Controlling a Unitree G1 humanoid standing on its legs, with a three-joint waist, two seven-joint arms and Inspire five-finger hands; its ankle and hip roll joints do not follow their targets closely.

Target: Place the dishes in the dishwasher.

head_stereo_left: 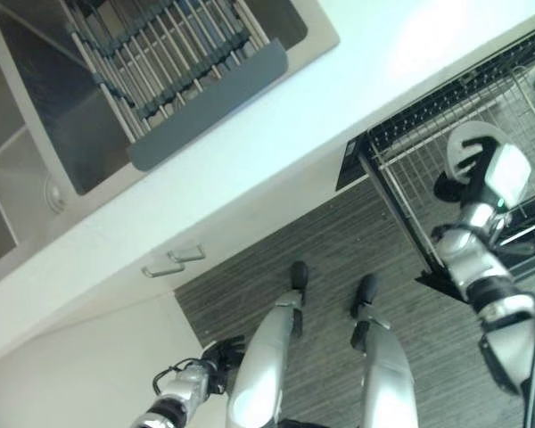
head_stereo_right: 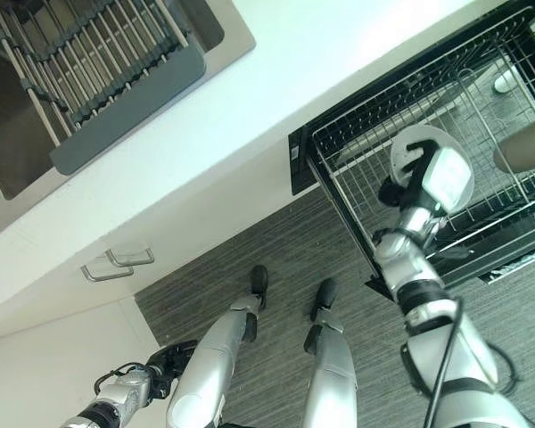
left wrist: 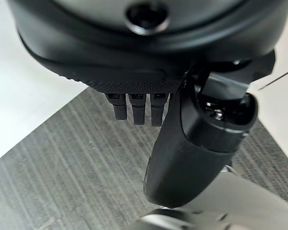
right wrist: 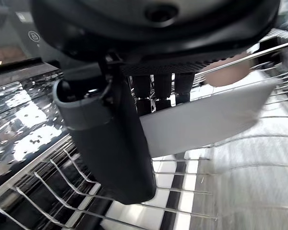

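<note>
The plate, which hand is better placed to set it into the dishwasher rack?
The right hand: it already pinches the plate above the wire rack. The left hand hangs low near the floor.

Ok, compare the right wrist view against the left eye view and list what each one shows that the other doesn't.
Right wrist view alone: the right hand's thumb and fingers pinching the white plate's edge just above the rack wires, and the perforated steel panel beside the rack. Left eye view alone: the sink with its drying rack, the white counter, the cabinet handles, and the left hand hanging low over the floor. Both: the plate, the right hand and the wire dishwasher rack.
</note>
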